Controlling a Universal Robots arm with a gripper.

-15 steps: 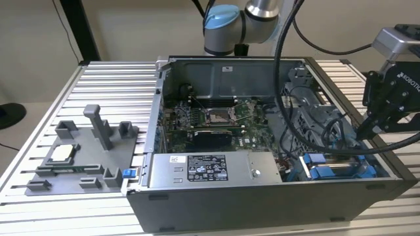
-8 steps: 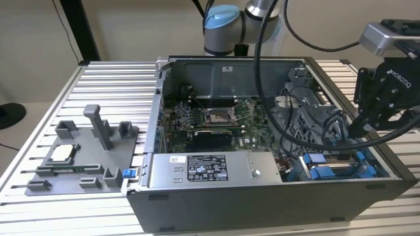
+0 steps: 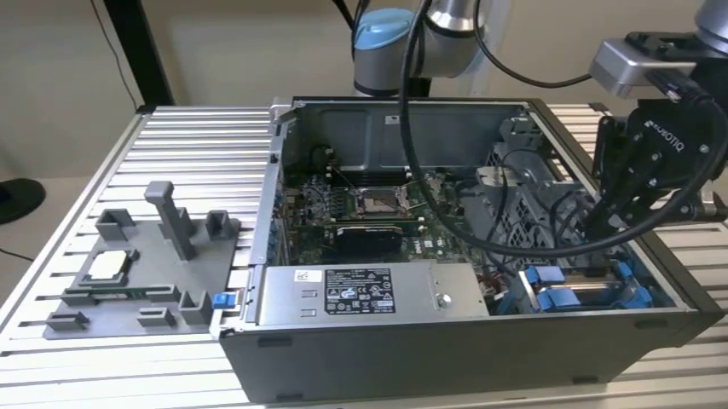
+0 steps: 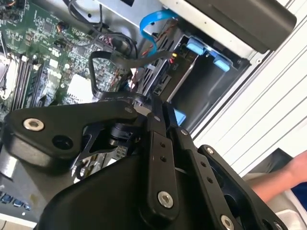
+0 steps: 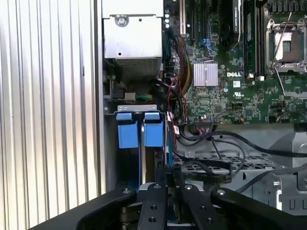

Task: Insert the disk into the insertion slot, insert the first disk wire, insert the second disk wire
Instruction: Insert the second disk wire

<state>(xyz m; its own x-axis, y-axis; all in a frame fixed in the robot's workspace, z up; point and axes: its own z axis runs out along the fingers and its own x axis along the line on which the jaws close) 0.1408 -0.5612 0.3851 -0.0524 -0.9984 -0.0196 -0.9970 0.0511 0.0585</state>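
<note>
**Q:** What carries the set-up?
**A:** A ribbed metal table (image 3: 182,145). On it sits an open computer case (image 3: 455,362), circuit board facing up. The arm (image 3: 424,34) stands behind the case, its wrist over the corner at the exterior view's right. A grey tray (image 3: 125,285) lies beside the case, at the exterior view's left.

**Q:** And inside the case?
**A:** A grey labelled box (image 3: 353,294) lies along the near wall, and next to it is the slot (image 5: 136,109), of grey metal. The disk (image 5: 128,130) appears to stand on edge inside the slot, with its blue frame's two tabs side by side at the mouth. A person's hand (image 4: 290,177) shows outside the case wall.

**Q:** The gripper?
**A:** The gripper (image 4: 164,108) hangs just over the slot, fingers close together, tip beside tip. A black wire (image 4: 93,72) loops round to the tips. Whether it is pinched there, I cannot tell.
</note>
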